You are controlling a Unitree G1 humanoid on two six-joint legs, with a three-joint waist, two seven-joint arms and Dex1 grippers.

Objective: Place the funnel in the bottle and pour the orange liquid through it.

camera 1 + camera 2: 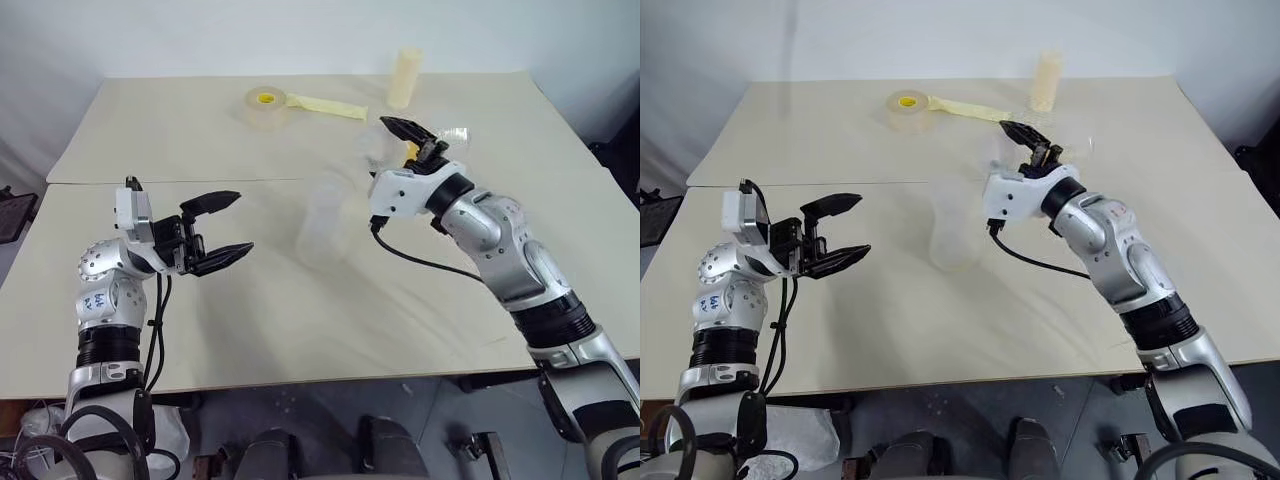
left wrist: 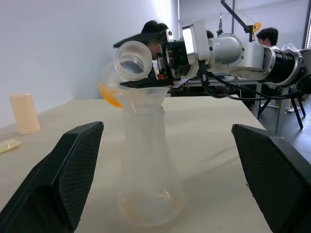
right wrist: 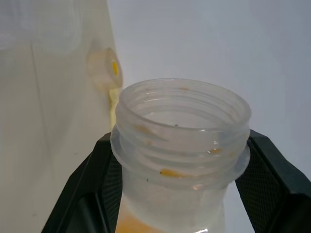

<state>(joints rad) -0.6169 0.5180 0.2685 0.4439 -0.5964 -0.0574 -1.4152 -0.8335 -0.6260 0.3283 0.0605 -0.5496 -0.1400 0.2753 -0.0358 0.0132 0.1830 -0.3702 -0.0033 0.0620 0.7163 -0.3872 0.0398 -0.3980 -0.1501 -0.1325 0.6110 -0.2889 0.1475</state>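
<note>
The clear bottle (image 2: pixel 148 160) stands upright mid-table, also seen from above as the bottle (image 1: pixel 322 225). The transparent funnel (image 2: pixel 144 94) sits in its mouth. My right gripper (image 1: pixel 410 135) is shut on a small clear jar (image 3: pixel 180 141) with a threaded neck. The jar is tipped on its side just above the funnel, its mouth (image 2: pixel 132 60) facing my left gripper. The orange liquid (image 2: pixel 109 94) pools low in the jar; no stream is visible. My left gripper (image 1: pixel 240 222) hangs open to the left of the bottle, its fingers (image 2: pixel 65 170) apart from it and holding nothing.
A yellow tape roll (image 1: pixel 265 105) with a loose strip (image 1: pixel 328 105) lies at the far side of the table. An opaque cream cylinder (image 1: pixel 403 78) stands near the far edge. A seam (image 1: pixel 200 181) crosses the table top. People (image 2: pixel 267 36) are in the background.
</note>
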